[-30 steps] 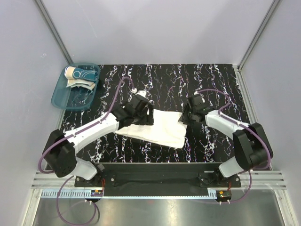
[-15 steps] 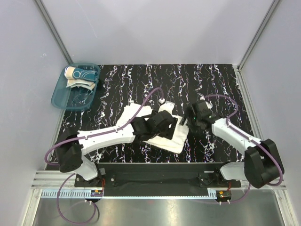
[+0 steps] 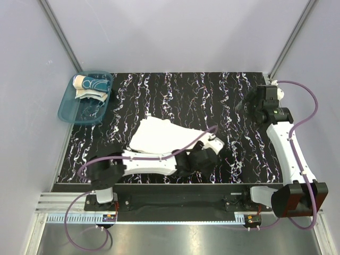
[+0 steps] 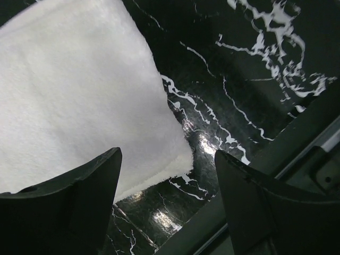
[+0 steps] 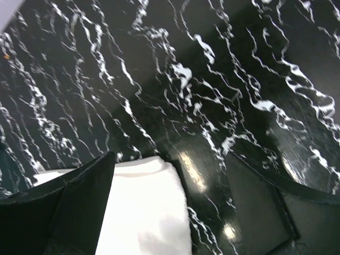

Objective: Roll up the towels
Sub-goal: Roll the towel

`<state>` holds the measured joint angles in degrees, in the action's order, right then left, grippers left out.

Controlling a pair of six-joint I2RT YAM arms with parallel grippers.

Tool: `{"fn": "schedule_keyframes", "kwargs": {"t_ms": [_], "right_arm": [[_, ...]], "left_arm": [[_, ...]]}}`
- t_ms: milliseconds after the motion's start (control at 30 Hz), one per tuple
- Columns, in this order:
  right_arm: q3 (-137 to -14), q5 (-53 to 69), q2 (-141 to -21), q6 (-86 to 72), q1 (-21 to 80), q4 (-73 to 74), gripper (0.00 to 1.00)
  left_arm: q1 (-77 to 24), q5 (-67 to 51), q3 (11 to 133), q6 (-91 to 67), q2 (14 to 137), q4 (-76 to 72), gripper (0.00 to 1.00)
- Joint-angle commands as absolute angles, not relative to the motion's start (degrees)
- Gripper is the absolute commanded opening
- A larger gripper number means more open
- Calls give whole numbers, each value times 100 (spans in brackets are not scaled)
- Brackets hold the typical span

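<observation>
The white towel (image 3: 156, 135) lies folded flat on the black marbled table, left of centre. My left gripper (image 3: 210, 158) hovers open just past the towel's near right corner, close to the table's front edge. In the left wrist view that towel (image 4: 79, 90) fills the upper left, its corner lying between the spread fingers (image 4: 79, 196) of the left gripper (image 4: 167, 154). My right gripper (image 3: 245, 104) hangs open, raised at the back right, holding nothing. In the right wrist view the towel (image 5: 143, 212) sits far below the right gripper (image 5: 169, 155). The patterned towel (image 3: 90, 84) rests in the tub.
A translucent teal tub (image 3: 79, 109) stands at the back left corner of the table. The metal front rail (image 3: 175, 191) runs just in front of my left gripper. Grey walls close in the left, right and back sides.
My right gripper has opened, let go of the towel and swung up to the back right. My left arm has swept right along the front edge, off the towel.
</observation>
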<state>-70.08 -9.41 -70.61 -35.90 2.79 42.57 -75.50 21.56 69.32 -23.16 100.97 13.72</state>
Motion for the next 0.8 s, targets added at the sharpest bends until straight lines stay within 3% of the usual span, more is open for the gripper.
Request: {"fn": "schedule_keyframes", "kwargs": {"t_ms": [0,167,533,700,767], "right_arm": [[-6794,-730,-6803,-3358,185,4649,92],[-6566,-607,-6750,-3366,132,4597,93],[-6583,-571,-6829,-3322,114,4570,93],[-6548,-580,-6882,-3331,123,4562,93],[-6548,-554,-6899,-3349,123,4535,92]], "left_arm": [[-7725,2496,7583,-2118,10502,1361,75],[-7875,3162,7744,-2433,10819,1784,72],[-7901,3155,7129,-2883,11074,1495,66],[-7901,3155,6996,-2778,11171,1240,57],[-7901,3059,7005,-2751,11250,1222,47]]}}
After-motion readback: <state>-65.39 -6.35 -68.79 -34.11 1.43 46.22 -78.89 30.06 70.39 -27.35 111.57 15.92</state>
